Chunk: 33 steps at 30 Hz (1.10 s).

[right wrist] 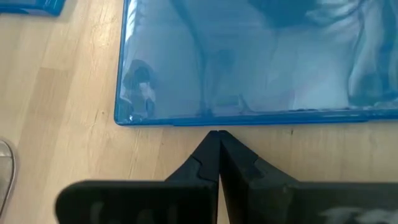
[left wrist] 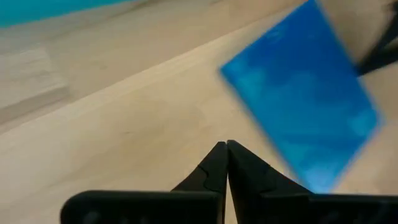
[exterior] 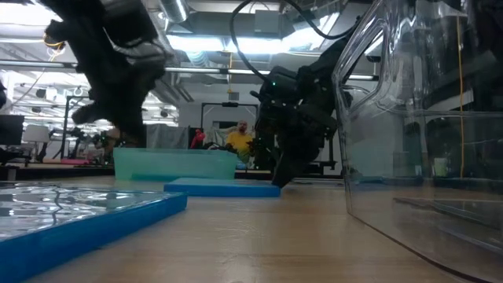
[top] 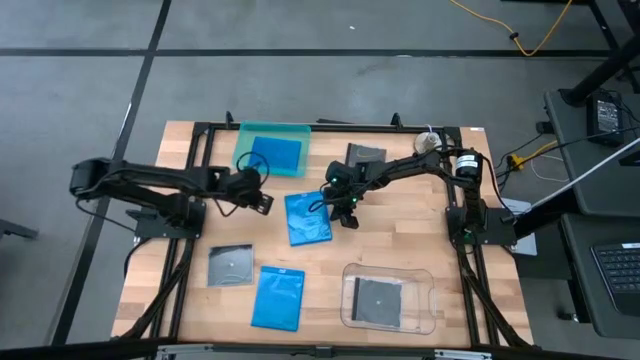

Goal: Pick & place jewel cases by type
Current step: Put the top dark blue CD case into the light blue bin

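Observation:
A bright blue jewel case lies flat in the middle of the table. My right gripper is shut, its tips down at the table beside this case's right edge. My left gripper is shut and hangs above the wood left of the same case, touching nothing. Another blue case lies in the teal tray. A third blue case and a grey case lie near the front. One grey case lies in the clear tray, and one grey case lies at the far side. My right gripper's shut fingertips slant down from the table's right side to the wood just in front of the middle blue case's right edge. Whether they touch that edge I cannot tell. The case lies flat on the table.
The clear tray's tall wall fills the right of the low view. Bare wood lies between the middle case and the table's right edge. People show in the room beyond the table.

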Motion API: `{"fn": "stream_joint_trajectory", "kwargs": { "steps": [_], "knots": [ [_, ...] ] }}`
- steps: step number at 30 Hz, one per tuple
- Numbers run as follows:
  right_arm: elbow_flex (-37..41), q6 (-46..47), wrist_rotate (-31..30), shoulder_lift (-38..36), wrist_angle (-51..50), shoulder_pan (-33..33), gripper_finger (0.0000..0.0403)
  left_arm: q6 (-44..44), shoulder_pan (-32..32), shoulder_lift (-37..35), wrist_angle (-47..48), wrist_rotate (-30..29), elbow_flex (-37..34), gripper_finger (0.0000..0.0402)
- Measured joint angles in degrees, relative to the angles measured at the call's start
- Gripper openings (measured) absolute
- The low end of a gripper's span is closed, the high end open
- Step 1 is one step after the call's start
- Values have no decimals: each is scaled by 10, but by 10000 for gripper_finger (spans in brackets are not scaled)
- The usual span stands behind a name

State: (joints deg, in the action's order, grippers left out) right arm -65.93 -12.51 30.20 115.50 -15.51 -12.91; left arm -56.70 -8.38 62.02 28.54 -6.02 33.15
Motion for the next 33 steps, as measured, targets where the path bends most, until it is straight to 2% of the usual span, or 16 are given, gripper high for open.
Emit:
{"fn": "stream_joint_trajectory", "kwargs": {
  "steps": [4, 8, 13, 18, 21, 25, 33],
  "knots": [
    [0, -15, -13, -1, 2, 0, 9, -2, 11, -23, -31, 7, 0, 14],
    [0, -17, -16, -1, 8, 0, 9, -2, 13, -12, -47, 7, 0, 42],
    [0, -28, -18, -1, 12, 0, 9, -2, 16, 29, -55, 17, 0, 105],
    [0, -30, -19, -1, 17, 0, 9, -15, 27, 92, -105, 32, 0, 172],
    [1, -30, -27, -1, 29, 0, 9, -30, 31, 134, -146, 34, 0, 199],
    [1, -30, -43, -1, 42, 0, 9, -42, 31, 186, -204, 60, 0, 215],
    [0, -33, -43, -1, 40, -1, 9, -72, 36, 277, -305, 97, 1, 213]
  ]
}}
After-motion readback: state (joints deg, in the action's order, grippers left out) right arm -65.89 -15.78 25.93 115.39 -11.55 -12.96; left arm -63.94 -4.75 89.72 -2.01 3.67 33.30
